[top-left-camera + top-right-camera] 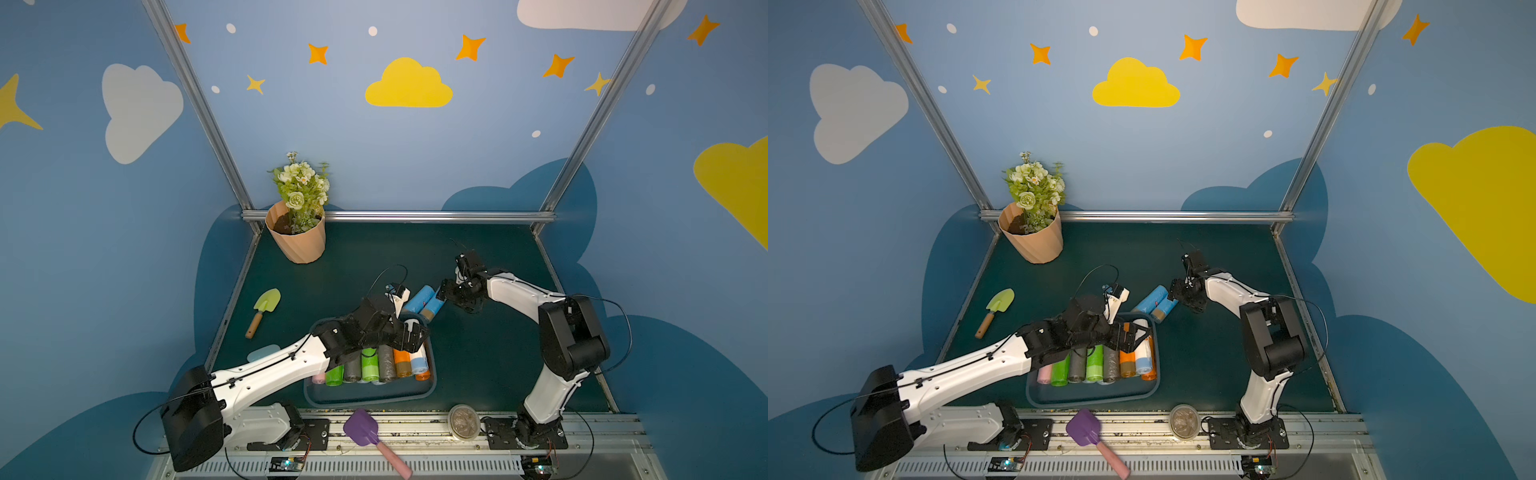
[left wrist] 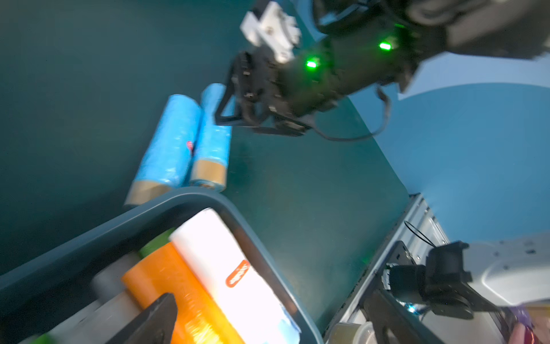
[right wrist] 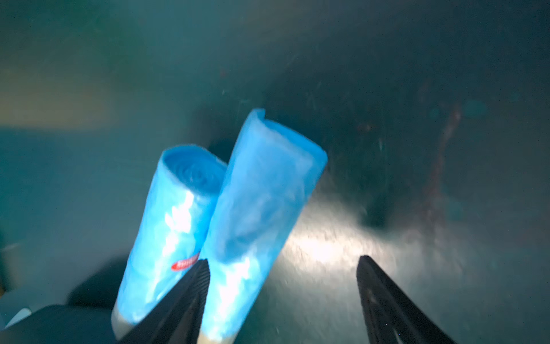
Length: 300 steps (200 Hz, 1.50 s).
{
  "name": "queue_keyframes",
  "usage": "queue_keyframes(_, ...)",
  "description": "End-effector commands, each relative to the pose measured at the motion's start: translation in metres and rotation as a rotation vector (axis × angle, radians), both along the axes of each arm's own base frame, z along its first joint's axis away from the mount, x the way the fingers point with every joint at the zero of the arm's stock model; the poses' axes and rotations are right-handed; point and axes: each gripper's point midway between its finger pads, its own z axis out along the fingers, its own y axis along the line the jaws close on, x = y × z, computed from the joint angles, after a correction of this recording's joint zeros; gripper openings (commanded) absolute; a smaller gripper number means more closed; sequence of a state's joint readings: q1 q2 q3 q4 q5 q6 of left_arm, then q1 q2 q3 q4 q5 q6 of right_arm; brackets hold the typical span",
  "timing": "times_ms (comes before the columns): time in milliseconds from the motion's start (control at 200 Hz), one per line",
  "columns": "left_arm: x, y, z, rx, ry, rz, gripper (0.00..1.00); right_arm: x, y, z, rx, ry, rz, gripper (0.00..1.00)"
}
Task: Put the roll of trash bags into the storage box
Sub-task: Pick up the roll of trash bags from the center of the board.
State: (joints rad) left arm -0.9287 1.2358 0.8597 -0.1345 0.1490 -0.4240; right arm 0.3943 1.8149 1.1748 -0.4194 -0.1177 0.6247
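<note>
My left gripper hung with jaws wide and empty over a far corner of the storage box, a white roll lying in the box below them. My right gripper also stood wide, gripping nothing. Two blue rolls of trash bags lay side by side on the table outside the box, one fingertip over the pair, the other beside them.

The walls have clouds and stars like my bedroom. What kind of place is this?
Likely a robot practice booth decorated like a playroom: a left arm and right arm bolted to a metal rail, aluminium posts framing painted walls, a storage box of trash-bag rolls.
</note>
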Motion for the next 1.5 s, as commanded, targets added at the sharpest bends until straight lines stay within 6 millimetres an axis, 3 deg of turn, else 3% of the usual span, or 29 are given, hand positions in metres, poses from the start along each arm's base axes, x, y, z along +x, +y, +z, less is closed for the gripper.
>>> queue_keyframes(0,-0.002,-0.015,0.021,-0.055,-0.063,-0.06,1.0,0.018,-0.002,-0.003,-0.005,-0.026,-0.036,0.75)
queue_keyframes(295,-0.002,-0.011,0.026,-0.042,-0.072,-0.054,1.0,0.029,-0.003,-0.019,-0.01,-0.013,-0.042,0.7)
queue_keyframes(526,-0.009,-0.007,0.029,-0.038,-0.07,-0.032,1.0,0.031,-0.004,-0.024,0.008,-0.003,-0.035,0.53)
queue_keyframes(846,-0.007,-0.01,0.022,-0.015,-0.067,-0.041,1.0,0.021,-0.012,-0.021,0.008,0.004,-0.016,0.42)
queue_keyframes(991,-0.004,-0.017,0.009,0.021,-0.043,-0.052,1.0,0.012,-0.022,-0.011,0.009,-0.025,-0.012,0.34)
queue_keyframes(1176,-0.005,-0.032,0.012,-0.002,-0.027,-0.101,1.0,-0.005,-0.041,0.01,-0.004,-0.068,-0.024,0.31)
queue_keyframes(1497,0.01,-0.044,0.008,-0.015,-0.037,-0.027,0.98,-0.037,-0.044,0.077,0.056,-0.202,0.003,0.28)
